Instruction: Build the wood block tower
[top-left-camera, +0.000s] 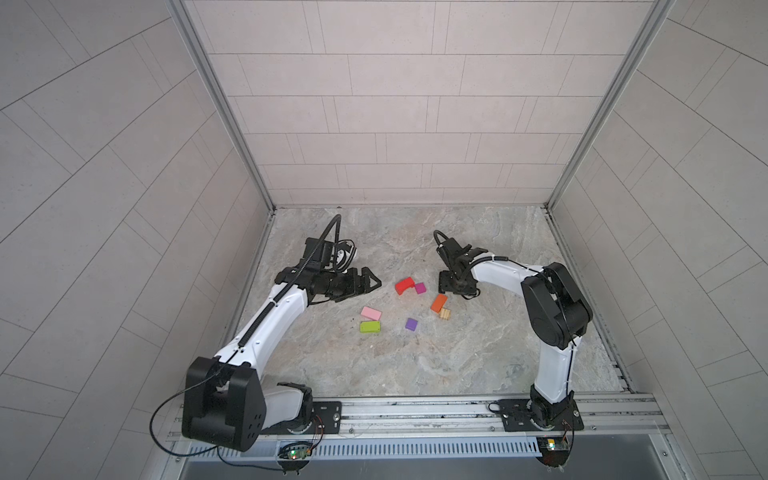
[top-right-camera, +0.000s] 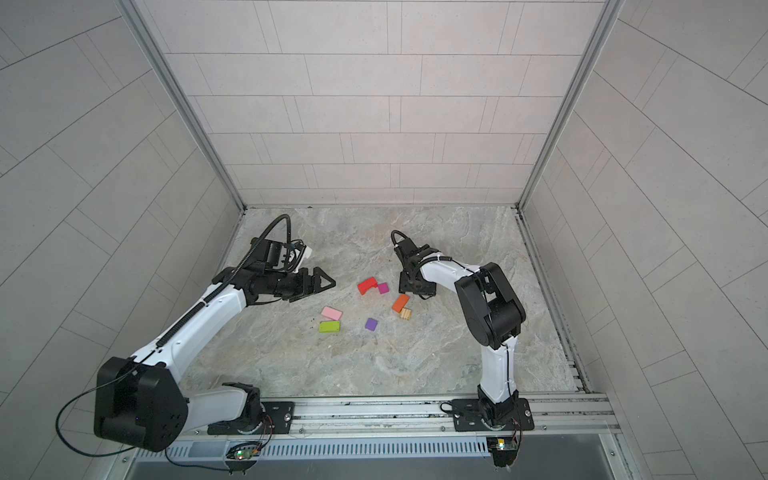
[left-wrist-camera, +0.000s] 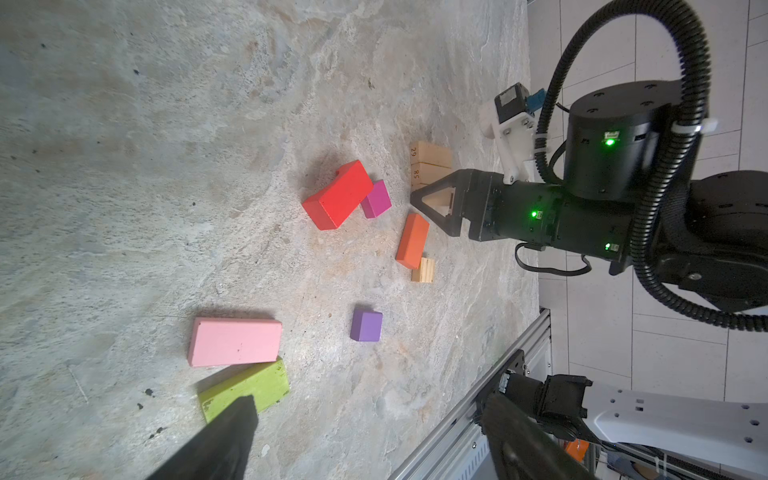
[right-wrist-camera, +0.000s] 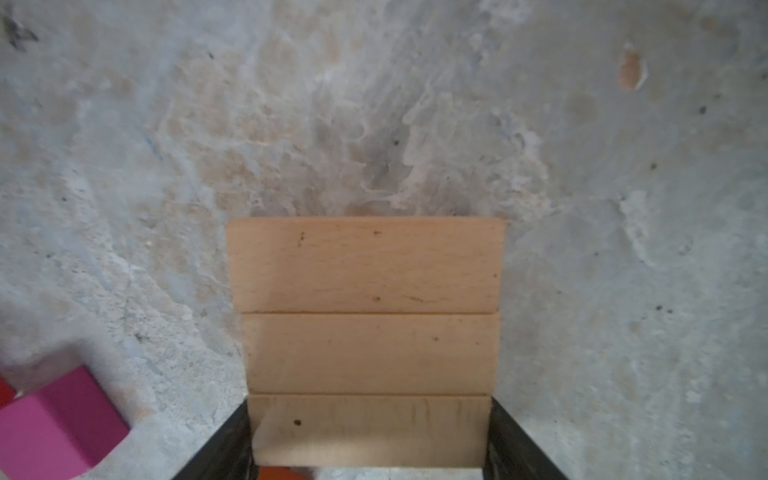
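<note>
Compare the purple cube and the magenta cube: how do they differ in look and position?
The purple cube is violet; the magenta cube is pinkish. The purple cube lies alone, apart from other blocks; the magenta cube sits against the red block. Both are small cubes resting on the table.

L gripper (top-left-camera: 368, 286) hangs over marble tabletop (top-left-camera: 415, 374), jaws apart, pointing twd the blocks. R gripper (top-left-camera: 452, 286) aimed straight down, jaws hidden under its own body. Btwn them: red arch (top-left-camera: 404, 285) touching magenta cube (top-left-camera: 420, 288). Orange block (top-left-camera: 439, 302) touches small tan block (top-left-camera: 445, 314). Pink block (top-left-camera: 370, 313) just beside lime green block (top-left-camera: 370, 327). Purple cube (top-left-camera: 411, 324) sits apart.
</note>
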